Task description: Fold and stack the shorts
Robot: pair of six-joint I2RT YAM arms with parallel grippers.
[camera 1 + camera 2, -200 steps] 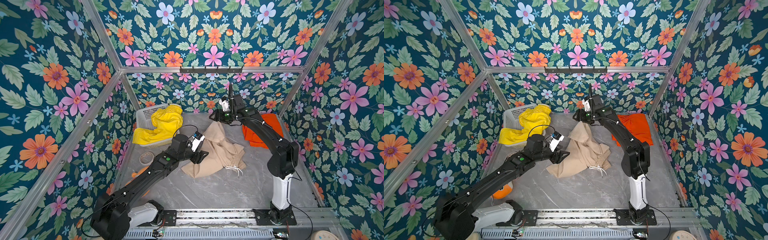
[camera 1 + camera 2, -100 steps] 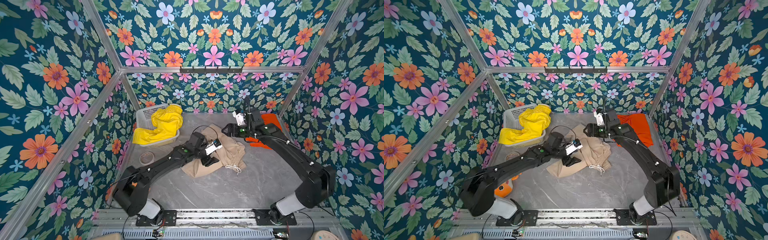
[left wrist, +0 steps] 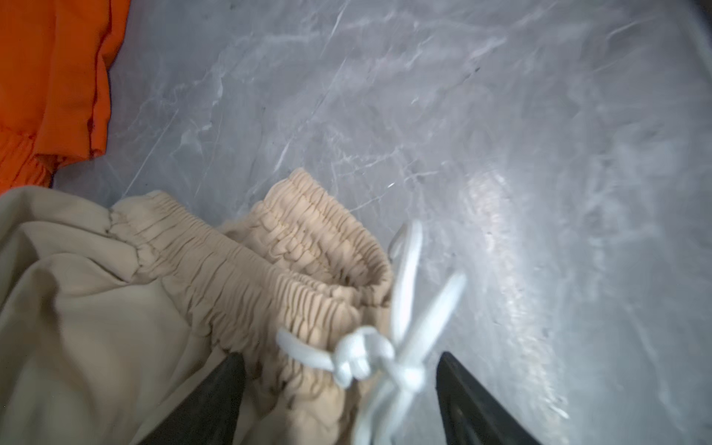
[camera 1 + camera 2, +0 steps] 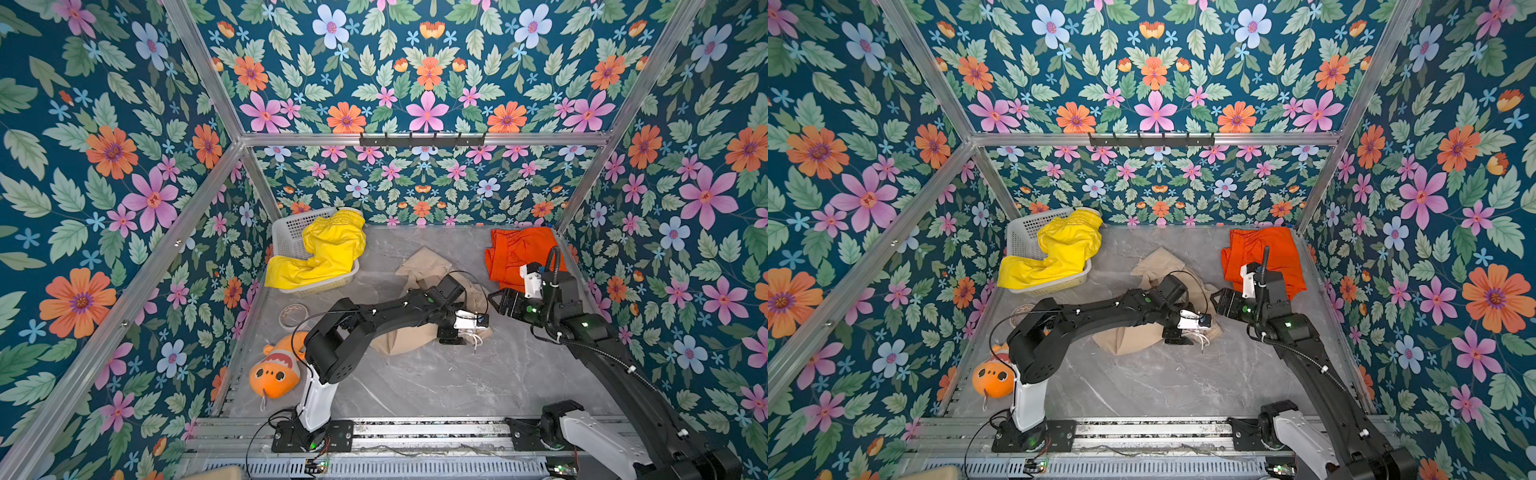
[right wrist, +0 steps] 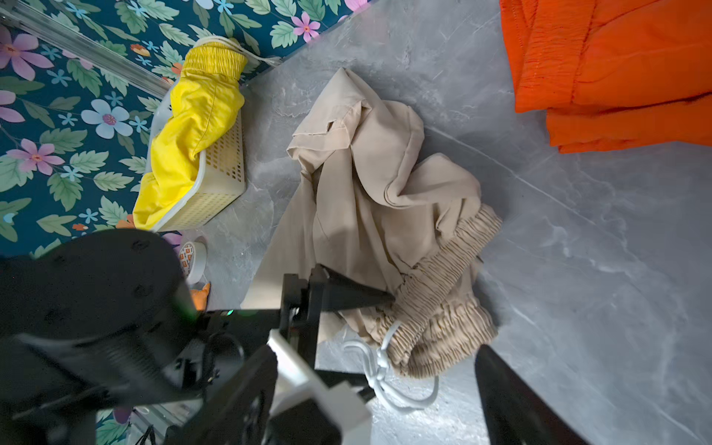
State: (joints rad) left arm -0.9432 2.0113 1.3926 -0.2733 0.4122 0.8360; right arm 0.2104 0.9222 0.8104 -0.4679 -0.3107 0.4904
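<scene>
Here, beige shorts (image 4: 419, 266) lie crumpled mid-table, waistband edge between the left claw's (image 3: 339, 362) parted jaws; right claw (image 4: 498, 302) gapes just beside; orange shorts (image 4: 515, 253) hug the far-right corner; open tabletop (image 4: 436, 386) spans the front.

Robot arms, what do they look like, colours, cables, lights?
The left arm and right arm: matte black, white link near each base, small green lights, thin black cables, white wrist camera blocks. The left tool and right tool have dark tapering fingers.
</scene>
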